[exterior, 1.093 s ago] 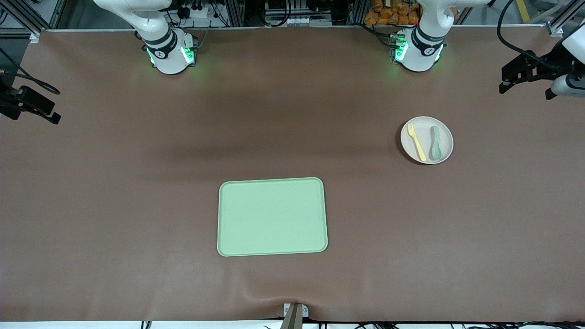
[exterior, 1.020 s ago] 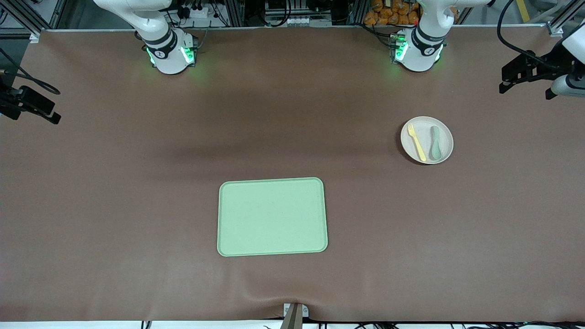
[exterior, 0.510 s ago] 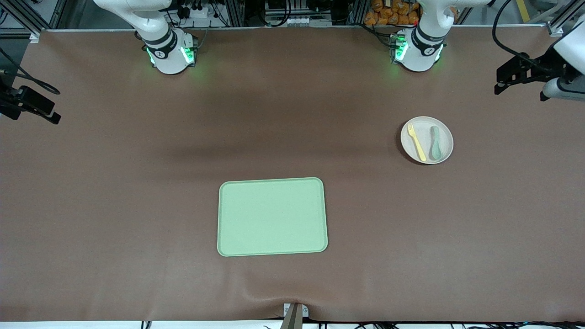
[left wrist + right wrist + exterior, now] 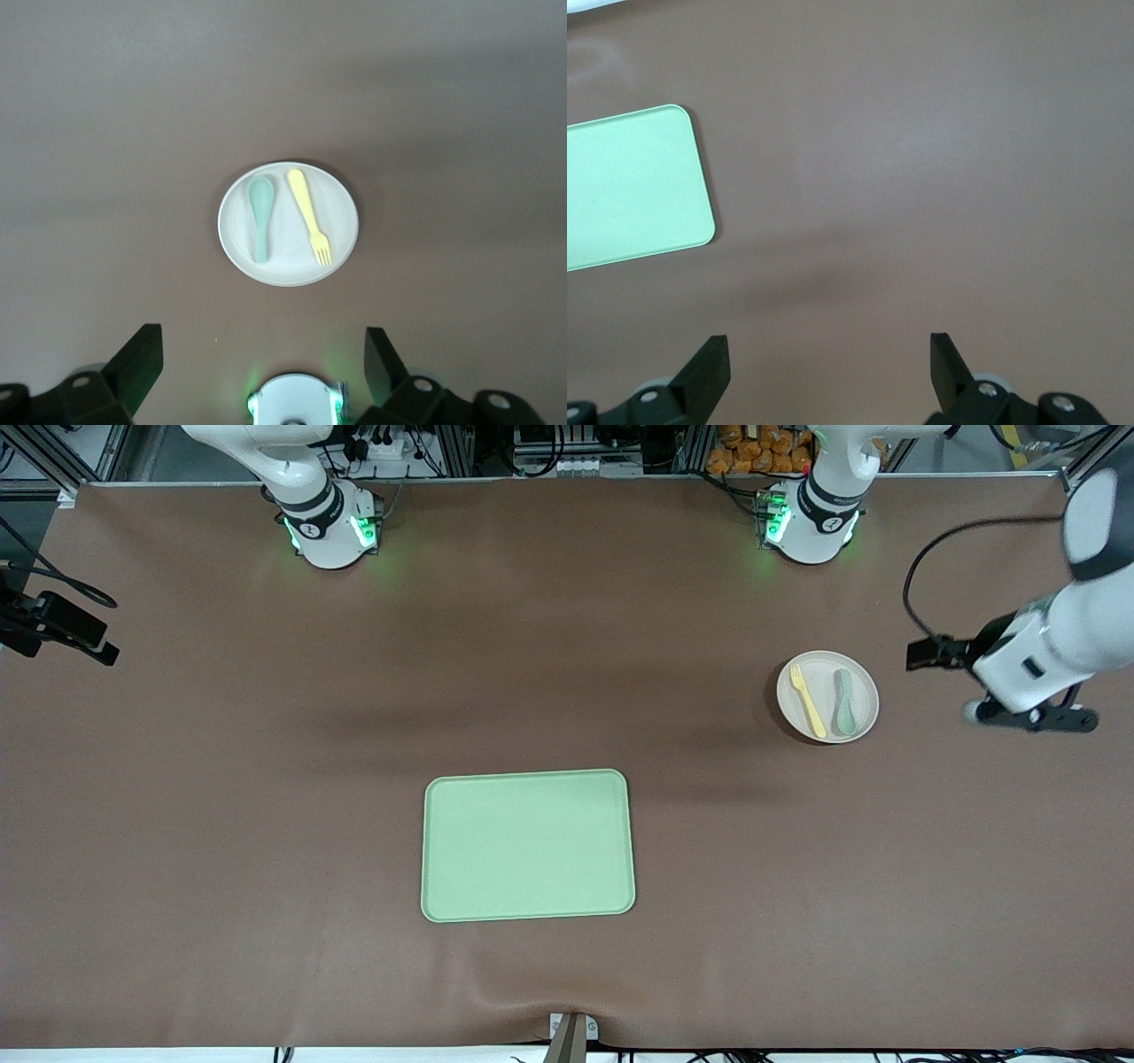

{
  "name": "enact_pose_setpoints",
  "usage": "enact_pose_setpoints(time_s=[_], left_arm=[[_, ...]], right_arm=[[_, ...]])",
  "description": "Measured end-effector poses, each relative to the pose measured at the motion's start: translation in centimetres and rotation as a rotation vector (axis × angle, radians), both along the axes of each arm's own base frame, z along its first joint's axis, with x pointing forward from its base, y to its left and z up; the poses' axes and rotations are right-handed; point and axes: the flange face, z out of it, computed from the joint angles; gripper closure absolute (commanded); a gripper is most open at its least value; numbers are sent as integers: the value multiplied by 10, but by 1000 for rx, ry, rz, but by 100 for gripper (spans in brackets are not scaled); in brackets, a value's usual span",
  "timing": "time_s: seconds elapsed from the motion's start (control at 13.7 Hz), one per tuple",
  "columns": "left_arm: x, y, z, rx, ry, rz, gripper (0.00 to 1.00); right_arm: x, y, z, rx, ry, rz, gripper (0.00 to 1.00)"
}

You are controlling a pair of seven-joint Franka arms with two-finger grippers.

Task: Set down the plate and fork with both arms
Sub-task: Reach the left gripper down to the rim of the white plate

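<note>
- Holding fork + grey-green spoon side by side: plate, toward left arm's end.
- Tray: bare, nearer cam.
- Left gripper over table beside plate, jaws apart, holding nothing.
- Right gripper waits near tray, jaws apart.

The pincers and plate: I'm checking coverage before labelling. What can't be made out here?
- Right pincer: front view's edge cuts it off; only fingertips show in its wrist view.
- Left pincer: front view, hidden under its own wrist.
- Plate beneath the fork and spoon: covered in both views.
</note>
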Motion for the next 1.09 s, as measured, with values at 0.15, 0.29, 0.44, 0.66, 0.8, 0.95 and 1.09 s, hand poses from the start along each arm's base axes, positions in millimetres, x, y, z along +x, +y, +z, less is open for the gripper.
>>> enact_pose_setpoints(time_s=[0.15, 0.29, 0.44, 0.66, 0.8, 0.95, 1.09], left_arm=[[-4, 13, -61, 14, 1, 13, 0], [-16, 33, -116, 13, -6, 41, 0], [-29, 48, -164, 8, -6, 58, 0], [-42, 57, -219, 33, 17, 38, 0], [-52, 68, -243, 47, 17, 34, 0], [-62, 75, -262, 45, 20, 42, 0], [-66, 76, -272, 43, 30, 43, 0]], right_arm=[[0, 0, 0, 0, 3, -1, 0], [-1, -1, -1, 0, 5, -1, 0], [0, -1, -1, 0, 5, -1, 0], [0, -1, -1, 1, 5, -1, 0], [0, 0, -1, 3, 5, -1, 0], [0, 0, -1, 5, 5, -1, 0], [-1, -1, -1, 6, 5, -2, 0]])
